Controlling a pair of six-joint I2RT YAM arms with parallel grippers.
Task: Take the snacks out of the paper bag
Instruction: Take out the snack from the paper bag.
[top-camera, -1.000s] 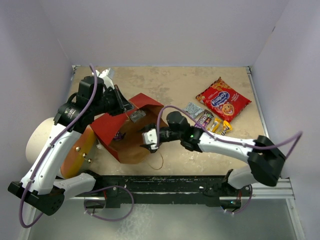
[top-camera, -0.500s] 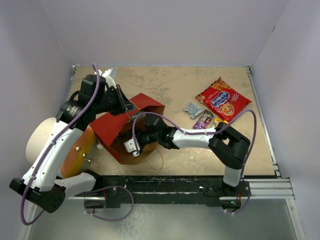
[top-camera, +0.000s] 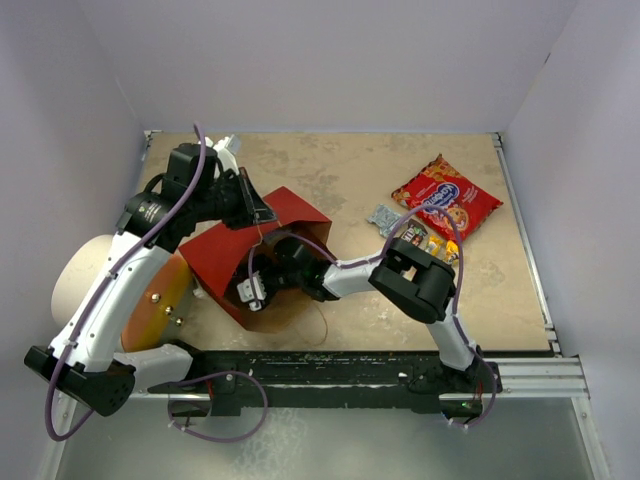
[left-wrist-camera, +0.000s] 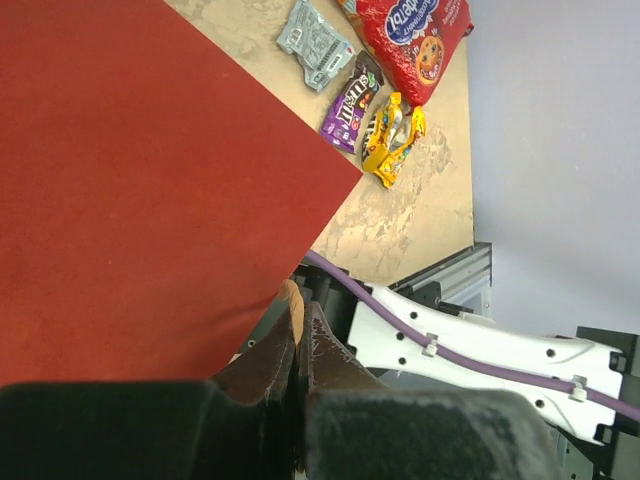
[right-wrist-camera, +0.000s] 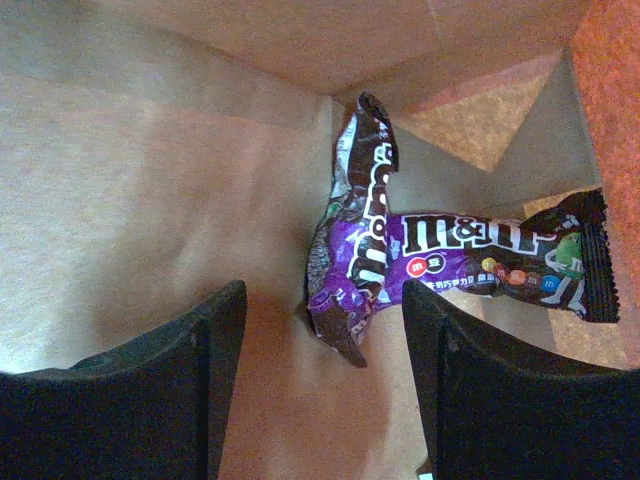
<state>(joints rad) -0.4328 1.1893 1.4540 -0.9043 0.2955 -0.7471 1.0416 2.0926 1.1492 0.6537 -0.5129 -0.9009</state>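
Tan table (top-camera: 350, 170): paper bag (top-camera: 215, 255) on side, mouth rightward; right pincer (right-wrist-camera: 322, 320) wide inside, left pincer (left-wrist-camera: 298, 315) pinching handle

The left arm (top-camera: 100, 300) and right arm (top-camera: 352, 274) are built of white links and black joints, with purple cable (left-wrist-camera: 450, 353) clipped along.

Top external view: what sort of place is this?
Probably a lab robot cell: plain white walls box in a small table, with a metal rail at its near edge.
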